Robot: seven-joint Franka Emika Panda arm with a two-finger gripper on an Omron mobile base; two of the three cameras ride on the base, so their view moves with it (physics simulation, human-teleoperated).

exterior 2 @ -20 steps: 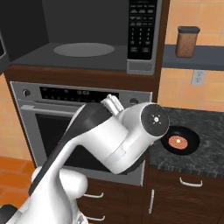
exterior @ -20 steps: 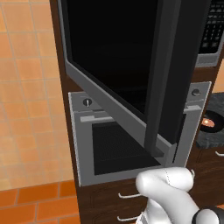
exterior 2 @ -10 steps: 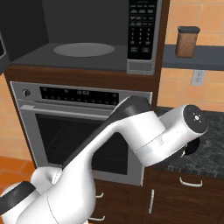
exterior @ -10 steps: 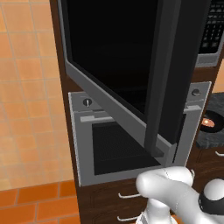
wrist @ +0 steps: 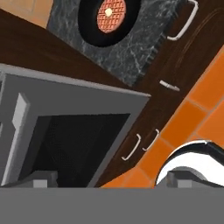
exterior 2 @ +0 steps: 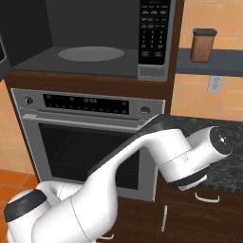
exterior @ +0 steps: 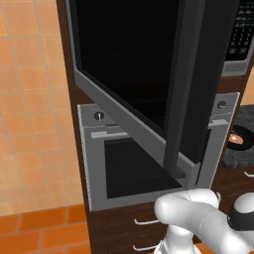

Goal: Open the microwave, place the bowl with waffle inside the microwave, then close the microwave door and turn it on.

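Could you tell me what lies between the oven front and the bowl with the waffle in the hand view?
In the hand view, a strip of dark wood cabinet and bare grey stone counter separate the oven from the bowl.

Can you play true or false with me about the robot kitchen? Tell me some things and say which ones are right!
1. The microwave door is open. True.
2. The bowl with the waffle is inside the microwave. False: it sits on the dark stone counter, and the round plate inside the microwave is bare.
3. The gripper is holding the bowl. False: it is open and holds nothing.
4. A brown jar with a dark lid stands on a shelf. True.
5. The oven is below the microwave. True.
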